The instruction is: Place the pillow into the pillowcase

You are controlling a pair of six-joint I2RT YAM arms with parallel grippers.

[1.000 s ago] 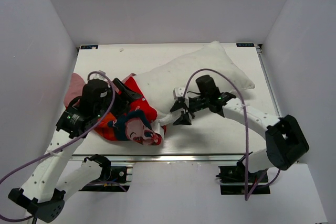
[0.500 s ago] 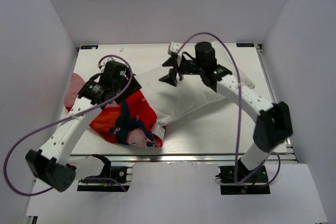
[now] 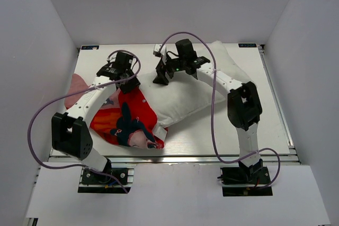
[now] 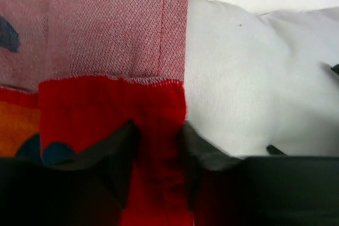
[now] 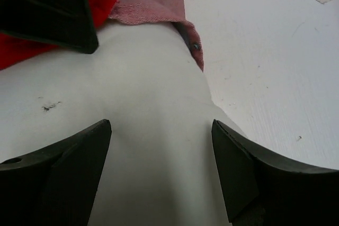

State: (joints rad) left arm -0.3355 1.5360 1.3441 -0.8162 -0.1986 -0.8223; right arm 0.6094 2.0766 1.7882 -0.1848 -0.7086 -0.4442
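Seen from above, a white pillow lies slantwise on the desk, running from the far right corner toward the near left; a red cartoon-print pillowcase is bunched along the desk's left side, its pink-lined rim lying against the pillow's left end; the left arm reaches forward from the near left corner, its hand tipped down at the case's far rim, narrow, closing on a ridge of red cloth just beside the pillow; the right arm arches over from the near right corner, its hand spread wide over the pillow's white cover, fingers well apart, gripping nothing.
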